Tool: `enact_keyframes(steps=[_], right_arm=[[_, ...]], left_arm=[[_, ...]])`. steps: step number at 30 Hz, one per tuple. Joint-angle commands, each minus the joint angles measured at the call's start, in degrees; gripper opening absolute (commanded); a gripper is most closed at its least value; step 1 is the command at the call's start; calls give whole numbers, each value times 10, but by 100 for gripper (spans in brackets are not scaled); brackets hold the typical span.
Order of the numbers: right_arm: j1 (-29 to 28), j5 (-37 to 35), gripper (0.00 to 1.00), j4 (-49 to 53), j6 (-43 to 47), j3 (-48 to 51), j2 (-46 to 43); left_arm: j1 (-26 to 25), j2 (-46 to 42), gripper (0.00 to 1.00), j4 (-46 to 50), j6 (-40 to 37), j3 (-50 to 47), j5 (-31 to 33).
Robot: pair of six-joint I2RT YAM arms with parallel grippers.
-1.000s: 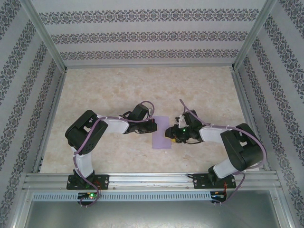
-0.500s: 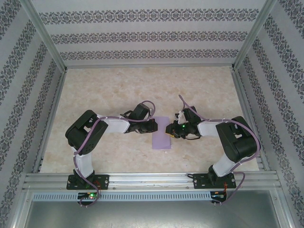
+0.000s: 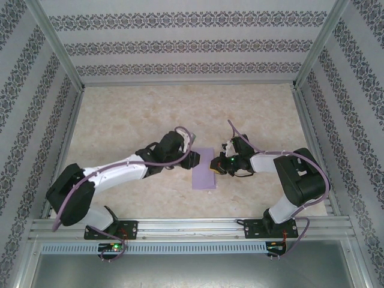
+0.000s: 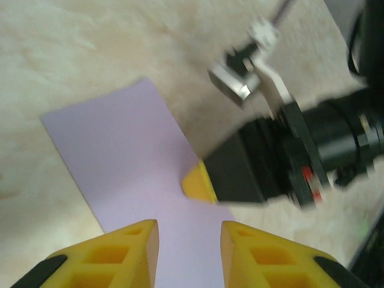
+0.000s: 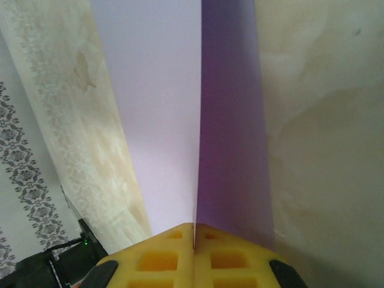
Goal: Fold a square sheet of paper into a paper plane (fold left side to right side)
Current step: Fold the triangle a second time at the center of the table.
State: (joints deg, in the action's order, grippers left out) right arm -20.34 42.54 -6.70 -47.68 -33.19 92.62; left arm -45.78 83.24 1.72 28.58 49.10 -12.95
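Left-to-right fold looks made: square sheet of paper (image 3: 204, 170) lies doubled on table (image 3: 120, 120), right gripper (image 5: 193, 231) pinched shut on its right edge, left gripper (image 4: 189, 233) part-open, empty, above its left side; next probably calls for pressing the crease.

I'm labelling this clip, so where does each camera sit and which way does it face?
Top external: above and behind the bases, looking down on the table; left arm and right arm show, paper between them.
Left wrist: on the left arm, looking down past its spread left fingers at the paper and the right fingers.
Right wrist: on the right arm, looking along the paper; the right fingers are shut on its edge.
Shared: all three see the paper.
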Motion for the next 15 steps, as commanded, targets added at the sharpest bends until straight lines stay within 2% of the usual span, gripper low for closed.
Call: enact_keyframes(steps=[1, 8, 15], right_arm=[[6, 8, 5, 5, -24, 5, -15], [6, 4, 5, 21, -40, 1, -22], [6, -6, 5, 34, -37, 2, -29]], left_arm=[[-60, -26, 36, 50, -77, -32, 69], [-193, 7, 51, 75, -129, -4, 182], [-238, 94, 62, 101, -152, 55, 241]])
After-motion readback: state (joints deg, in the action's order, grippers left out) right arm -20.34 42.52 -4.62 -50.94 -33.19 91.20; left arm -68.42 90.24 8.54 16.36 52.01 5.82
